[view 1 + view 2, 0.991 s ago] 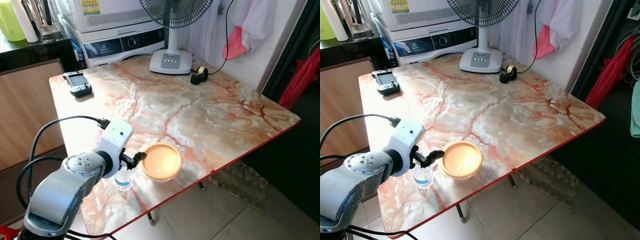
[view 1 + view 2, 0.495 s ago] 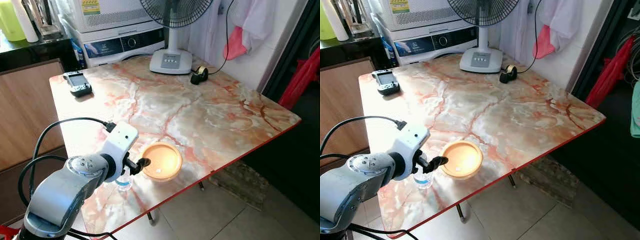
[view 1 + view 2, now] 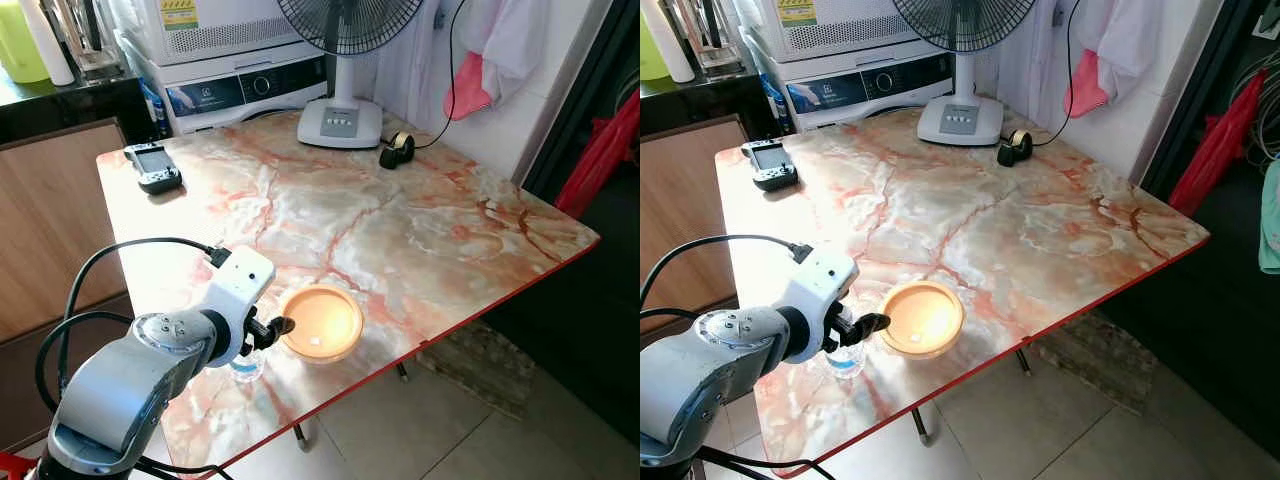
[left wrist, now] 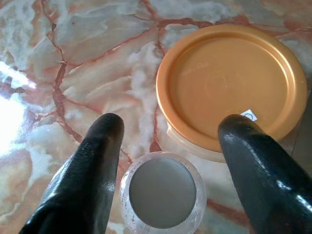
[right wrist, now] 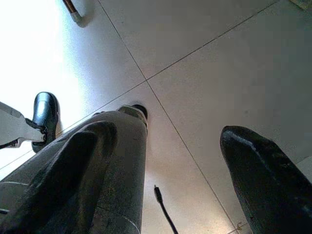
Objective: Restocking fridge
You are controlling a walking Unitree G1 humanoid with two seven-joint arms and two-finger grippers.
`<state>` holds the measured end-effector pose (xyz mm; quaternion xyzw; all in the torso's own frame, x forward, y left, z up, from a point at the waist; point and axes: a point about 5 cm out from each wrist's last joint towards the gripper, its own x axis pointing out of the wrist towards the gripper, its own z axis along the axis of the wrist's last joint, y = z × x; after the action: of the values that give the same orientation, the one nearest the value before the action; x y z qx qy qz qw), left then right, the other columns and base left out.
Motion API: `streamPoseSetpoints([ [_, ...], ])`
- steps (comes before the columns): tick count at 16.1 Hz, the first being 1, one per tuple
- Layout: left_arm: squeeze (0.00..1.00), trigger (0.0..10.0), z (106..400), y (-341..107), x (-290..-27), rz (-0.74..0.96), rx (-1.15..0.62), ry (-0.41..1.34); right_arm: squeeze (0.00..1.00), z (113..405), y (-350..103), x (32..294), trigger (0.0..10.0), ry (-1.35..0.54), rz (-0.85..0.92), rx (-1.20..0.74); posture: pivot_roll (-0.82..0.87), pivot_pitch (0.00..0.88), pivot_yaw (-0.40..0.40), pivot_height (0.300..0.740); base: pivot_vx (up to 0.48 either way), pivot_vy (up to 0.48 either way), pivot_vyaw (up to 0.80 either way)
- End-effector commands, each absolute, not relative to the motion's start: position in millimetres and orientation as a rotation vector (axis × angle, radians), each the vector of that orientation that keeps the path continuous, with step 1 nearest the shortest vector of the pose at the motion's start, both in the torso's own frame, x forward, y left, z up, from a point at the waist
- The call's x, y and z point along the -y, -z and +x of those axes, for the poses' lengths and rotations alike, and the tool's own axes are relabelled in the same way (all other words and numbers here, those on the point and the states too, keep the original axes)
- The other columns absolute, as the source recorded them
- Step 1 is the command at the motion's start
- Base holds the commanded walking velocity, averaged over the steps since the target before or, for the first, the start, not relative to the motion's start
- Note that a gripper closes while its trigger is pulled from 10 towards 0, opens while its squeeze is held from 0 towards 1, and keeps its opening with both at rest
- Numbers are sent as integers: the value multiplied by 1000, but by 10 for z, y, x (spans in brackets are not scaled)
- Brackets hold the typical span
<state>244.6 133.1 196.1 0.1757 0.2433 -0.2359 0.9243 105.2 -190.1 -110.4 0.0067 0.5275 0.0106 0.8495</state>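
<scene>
Left gripper [image 4: 163, 146] spread wide over a small clear water bottle [image 4: 162, 192] near the front edge of the marble table [image 3: 400, 220], one finger either side of its cap and touching nothing; just beside it, a round orange-lidded container [image 4: 234, 83]. Bottle light and narrow, so easily tipped by an off-centre finger on closing — perhaps rolled off the nearby edge, or the far finger snagged on the container rim. Right gripper [image 5: 180, 161] open, idle above the floor.

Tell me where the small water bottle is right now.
The water bottle stands near the table's front edge on the robot's left, just left of the orange-lidded container, under the open left hand, between its fingers.
</scene>
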Motion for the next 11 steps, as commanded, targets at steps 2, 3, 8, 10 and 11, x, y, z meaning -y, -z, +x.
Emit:
streamPoseSetpoints([
  [2,0,0,2431,-1999,-1338,368,-495,476,0,980,1132,1849,10000,-48,22,-1148,217,0,-11,740,0,0,0],
  [3,0,0,2423,-1989,-1341,367,-504,478,0,980,1132,1850,10000,-49,23,-1149,218,0,-12,740,0,0,0],
  [8,0,7647,2410,-2007,-1347,374,-512,480,0,987,1131,1847,10000,-54,21,-1153,222,0,-12,740,0,0,0],
  [10,0,7647,2409,-2008,-1346,374,-513,479,0,987,1131,1847,10000,-54,21,-1153,222,0,-12,740,0,0,0],
  [11,0,7647,2409,-2008,-1346,374,-514,479,0,987,1131,1847,10000,-54,21,-1153,222,0,-12,740,0,0,0],
])
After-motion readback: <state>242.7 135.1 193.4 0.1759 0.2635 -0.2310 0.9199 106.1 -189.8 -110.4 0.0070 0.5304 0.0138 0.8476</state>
